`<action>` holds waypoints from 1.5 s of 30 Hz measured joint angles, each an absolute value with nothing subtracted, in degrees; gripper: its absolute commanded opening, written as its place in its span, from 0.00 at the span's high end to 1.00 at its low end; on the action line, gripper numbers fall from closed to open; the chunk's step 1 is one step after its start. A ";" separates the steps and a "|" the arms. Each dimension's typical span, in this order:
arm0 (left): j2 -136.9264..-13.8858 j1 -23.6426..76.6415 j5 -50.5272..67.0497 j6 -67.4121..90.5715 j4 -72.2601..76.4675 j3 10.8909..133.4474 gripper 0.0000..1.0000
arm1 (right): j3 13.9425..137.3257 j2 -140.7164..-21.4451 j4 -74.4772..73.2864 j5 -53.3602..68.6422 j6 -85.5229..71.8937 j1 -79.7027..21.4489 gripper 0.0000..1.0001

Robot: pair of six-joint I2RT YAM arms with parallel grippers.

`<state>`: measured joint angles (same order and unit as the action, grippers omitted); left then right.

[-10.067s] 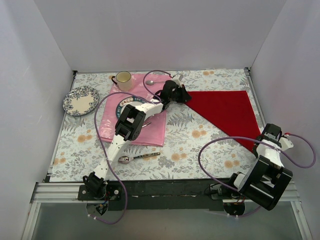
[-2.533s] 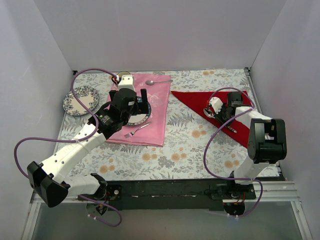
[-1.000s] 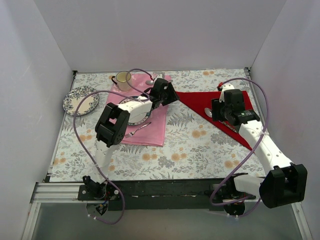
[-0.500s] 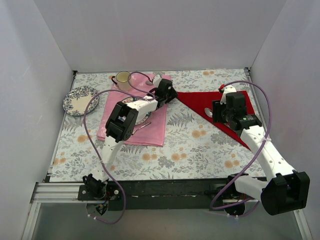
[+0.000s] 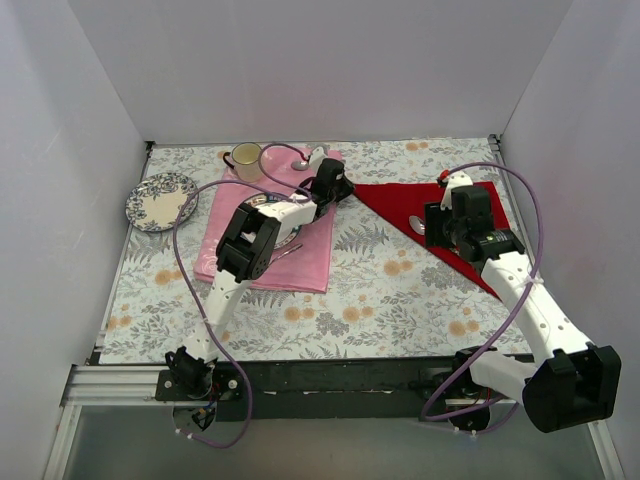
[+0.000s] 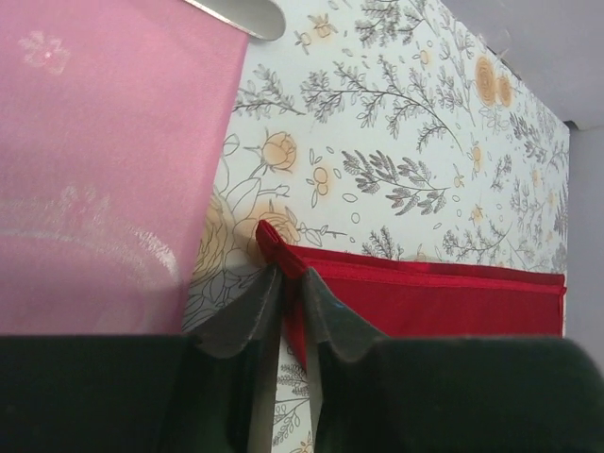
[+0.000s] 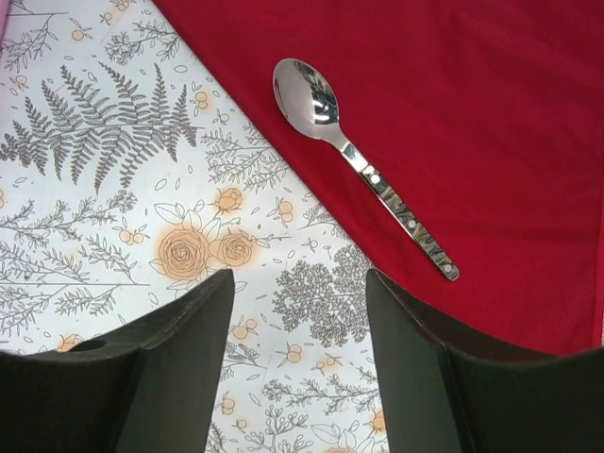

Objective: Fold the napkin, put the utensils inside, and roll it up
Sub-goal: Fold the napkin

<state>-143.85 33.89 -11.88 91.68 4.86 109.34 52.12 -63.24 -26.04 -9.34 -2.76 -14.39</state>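
The deep red napkin [image 5: 415,205] lies folded into a triangle at the right back of the table. The spoon with the dark patterned handle [image 7: 362,165] lies on it, bowl toward the napkin's left corner; the top view shows only its bowl [image 5: 416,224]. My left gripper [image 6: 291,283] is shut on the napkin's left corner [image 6: 274,243], at the pink cloth's right edge [image 5: 340,190]. My right gripper [image 7: 297,293] is open and empty, held above the napkin's folded edge [image 7: 528,142] beside the spoon.
The larger pink cloth [image 5: 305,255] lies left of centre with a plate [image 5: 281,233] and a fork [image 5: 290,250] on it. A plain spoon [image 5: 300,164] and a mug [image 5: 245,157] stand at the back. A patterned plate [image 5: 160,199] sits at far left.
My left gripper moved right from the pink cloth to the napkin's left corner and shut on it. My right arm left the spoon on the napkin and drew back a little.
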 measured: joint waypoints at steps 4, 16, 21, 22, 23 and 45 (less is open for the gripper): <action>-143.94 34.30 -10.72 84.58 9.06 109.30 0.99 | 53.82 -64.45 -28.05 -8.78 -4.67 -14.39 0.32; -140.18 43.59 -5.63 74.19 14.72 107.57 0.99 | 57.08 -68.93 -36.10 -14.46 -17.67 -10.11 0.27; -139.94 46.65 -2.76 75.48 15.70 107.57 0.99 | 61.39 -67.72 -38.39 -21.89 -17.63 -10.15 0.26; -139.94 47.18 -2.46 75.70 15.70 107.57 0.99 | 62.11 -66.92 -38.72 -23.16 -17.58 -10.13 0.26; -139.94 47.92 -2.15 75.88 15.79 107.55 0.99 | 62.61 -65.98 -38.96 -24.16 -17.54 -10.13 0.25; -143.55 57.82 7.31 76.73 18.20 114.72 0.94 | 62.54 -55.79 -39.33 -25.74 -16.34 -10.13 0.21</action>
